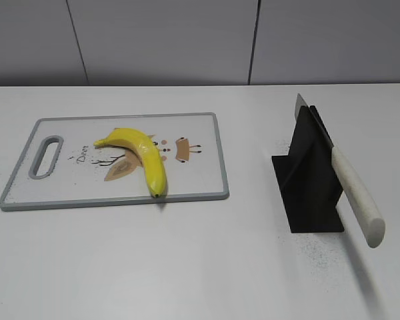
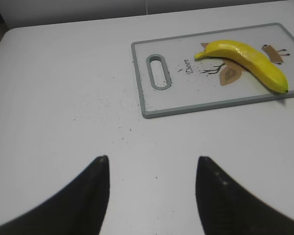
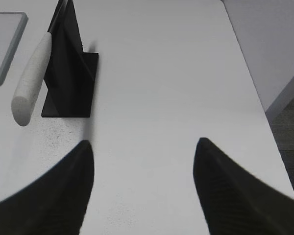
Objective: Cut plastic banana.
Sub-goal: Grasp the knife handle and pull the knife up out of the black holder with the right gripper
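1. The plastic banana (image 1: 141, 153) lies on the grey-rimmed cutting board (image 1: 207, 173), near the board's centre; its stem points toward nine o'clock and its dark tip toward five o'clock in the exterior view, close to the board's near edge.
2. The board sits on the white table (image 1: 187, 267), with its handle slot (image 1: 46, 157) at the nine o'clock end.
3. At three o'clock from the board, well apart from it, stands a black knife stand (image 1: 305, 180); the knife (image 1: 350, 190) rests tilted in it, white handle sticking out toward five o'clock, blade tip toward eleven o'clock.
4. The left gripper (image 2: 152, 193) hangs over bare table with its fingers spread wide, holding nothing; the board lies at one o'clock in its wrist view.
5. The right gripper (image 3: 144, 188) is likewise spread wide and empty; the stand and knife handle lie at eleven o'clock in its wrist view.
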Robot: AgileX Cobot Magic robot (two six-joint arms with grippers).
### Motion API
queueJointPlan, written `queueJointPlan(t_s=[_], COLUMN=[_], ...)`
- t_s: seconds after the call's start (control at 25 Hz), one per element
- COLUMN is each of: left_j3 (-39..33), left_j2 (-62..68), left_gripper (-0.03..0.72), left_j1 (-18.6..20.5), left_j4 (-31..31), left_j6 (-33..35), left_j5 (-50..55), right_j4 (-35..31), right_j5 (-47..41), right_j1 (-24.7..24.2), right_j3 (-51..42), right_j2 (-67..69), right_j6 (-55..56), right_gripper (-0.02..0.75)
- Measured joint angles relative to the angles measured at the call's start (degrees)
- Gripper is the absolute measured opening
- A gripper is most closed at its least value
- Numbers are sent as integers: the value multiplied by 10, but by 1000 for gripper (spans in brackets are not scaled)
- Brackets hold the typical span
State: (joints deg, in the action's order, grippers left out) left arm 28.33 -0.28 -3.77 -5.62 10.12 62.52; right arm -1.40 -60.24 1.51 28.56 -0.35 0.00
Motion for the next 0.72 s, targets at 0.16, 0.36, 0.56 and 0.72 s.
queueJointPlan(t_s=[0.16,0.36,0.56,0.72], left_j3=[0,0,0,0], left_j2=[0,0,0,0], left_gripper=[544,544,544,544], left_j1=[0,0,0,0], left_j4=[0,0,0,0], left_j6=[0,0,0,0], left_j5=[0,0,0,0], right_j4=[0,0,0,0], right_j5=[0,0,0,0], right_j1=[0,0,0,0], right_j3=[0,0,0,0], right_j2=[0,0,0,0], right_j6=[0,0,0,0], right_gripper=[512,512,512,512])
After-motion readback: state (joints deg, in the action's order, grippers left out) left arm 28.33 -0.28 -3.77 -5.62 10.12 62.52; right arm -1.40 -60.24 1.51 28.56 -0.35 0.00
